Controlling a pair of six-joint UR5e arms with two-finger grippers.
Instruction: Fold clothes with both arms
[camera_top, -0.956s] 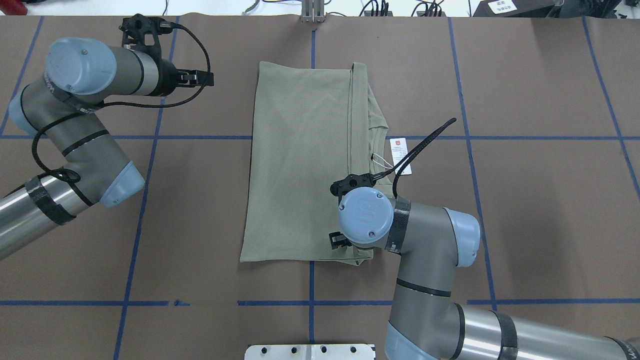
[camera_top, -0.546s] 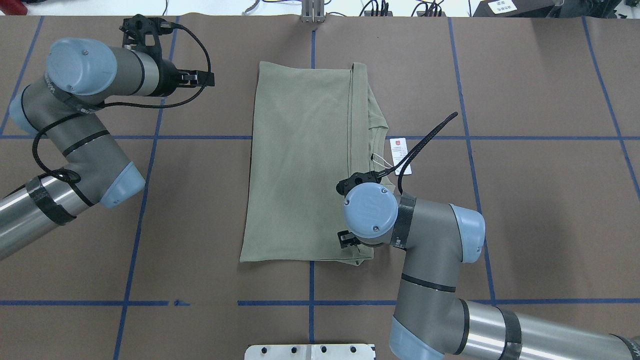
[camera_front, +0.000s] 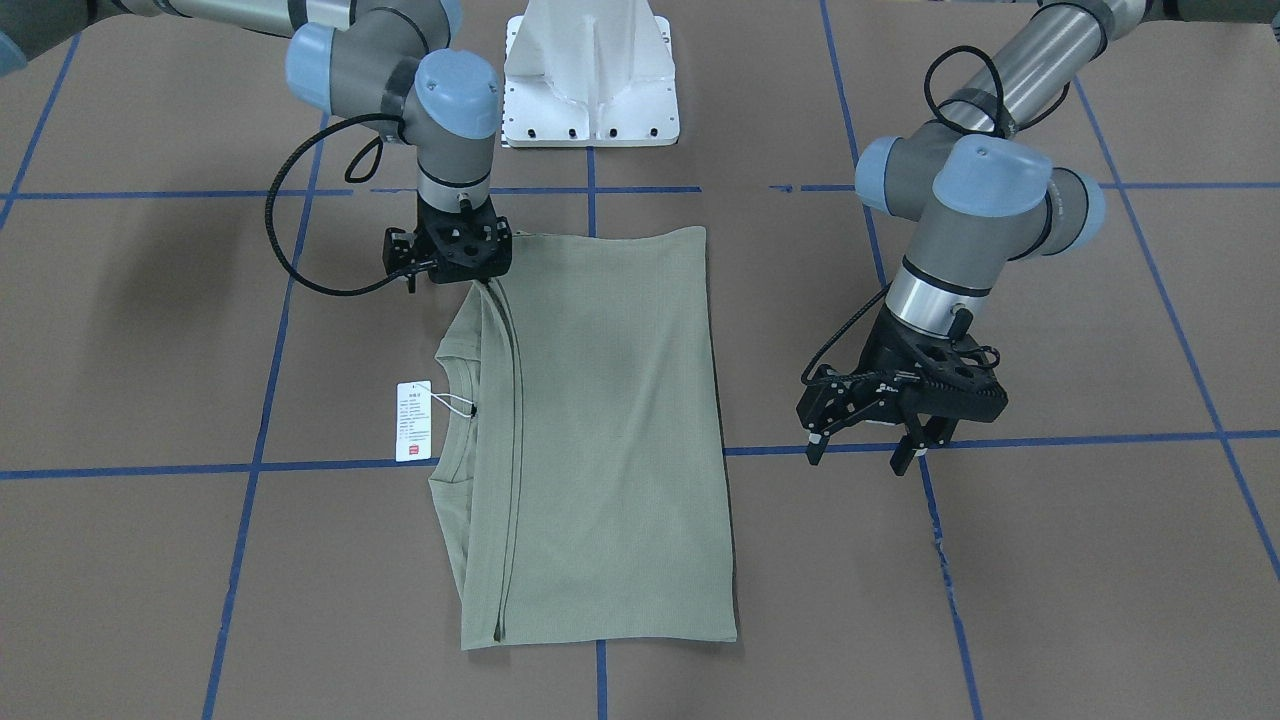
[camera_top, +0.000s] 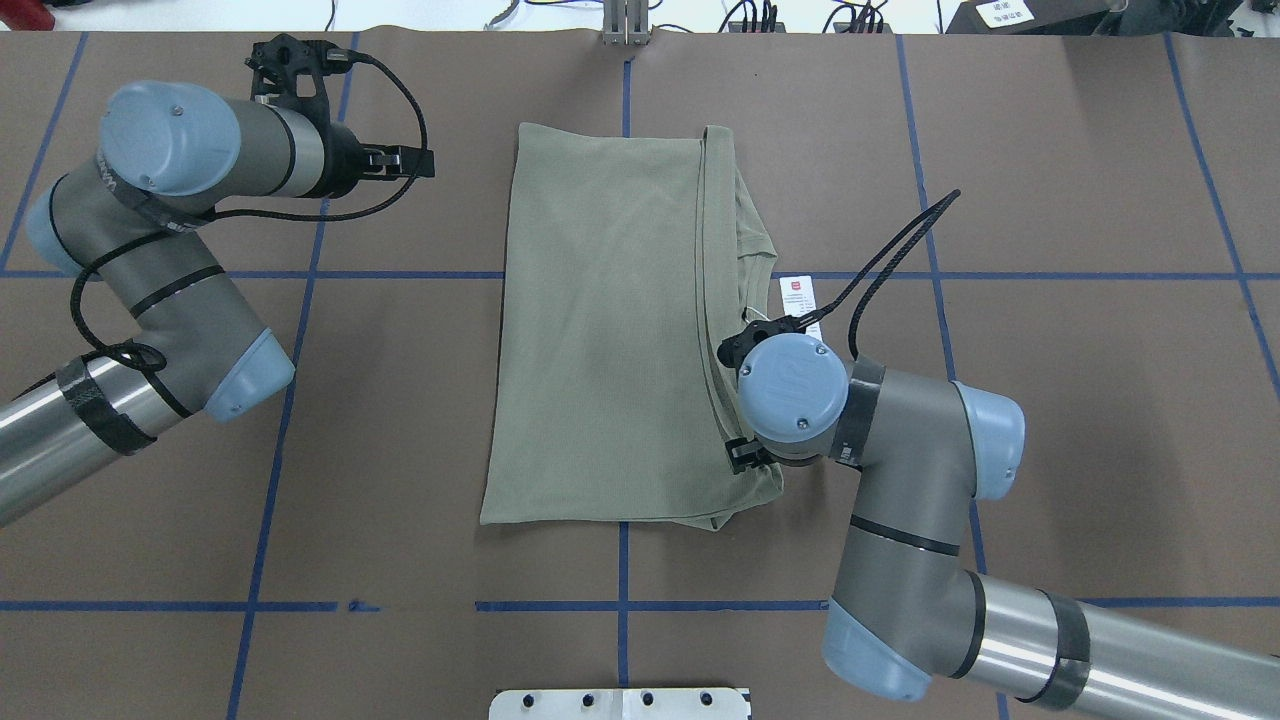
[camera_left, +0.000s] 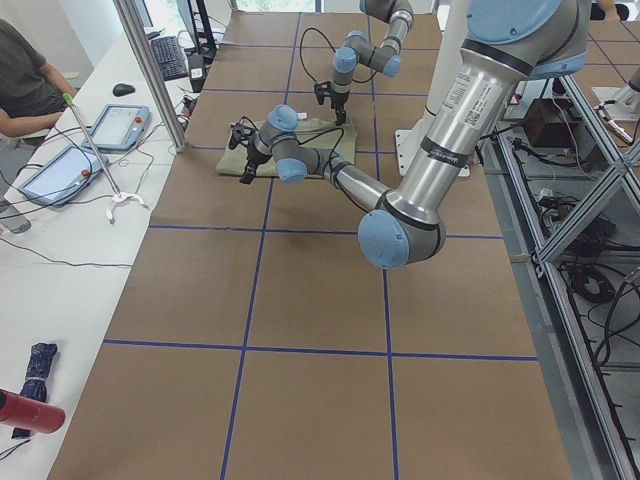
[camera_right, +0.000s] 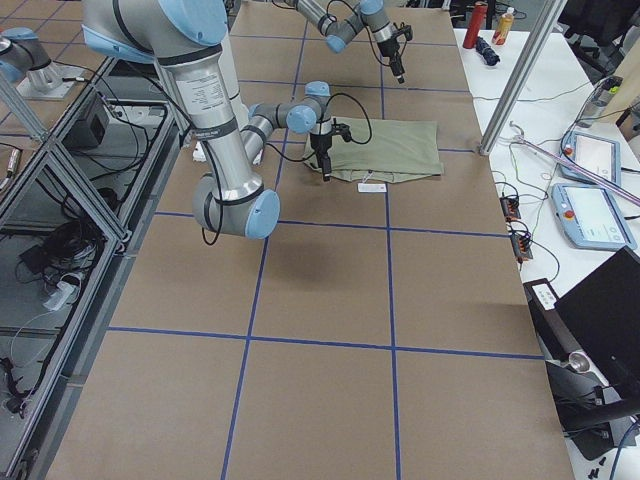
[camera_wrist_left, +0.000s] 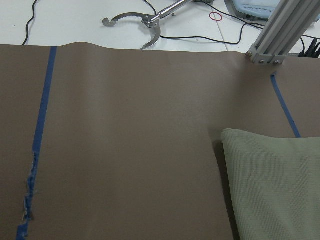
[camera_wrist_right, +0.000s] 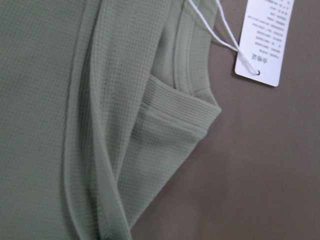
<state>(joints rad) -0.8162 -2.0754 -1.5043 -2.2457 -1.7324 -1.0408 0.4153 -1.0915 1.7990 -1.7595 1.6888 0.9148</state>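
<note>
Now: right gripper (camera_front: 464, 266), grip not readable, moved outward; shirt (camera_top: 600, 330) hem beneath it dragged along. Left gripper (camera_front: 858, 455), fingers spread, idle well apart. Likely edge-straightening.

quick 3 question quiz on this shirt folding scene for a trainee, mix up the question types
1. True or false: the left gripper rests on the shirt.
2. Where does the white hang tag lie? A: on top of the folded shirt. B: on the table beside the collar. C: between the left gripper's fingers.
3. Fill in: the gripper at the shirt corner nearest the white base is the ____ gripper.

Key: 1 false, it hangs open over bare table beside the shirt. 2 B. 3 right; the right gripper is at that corner.
</note>
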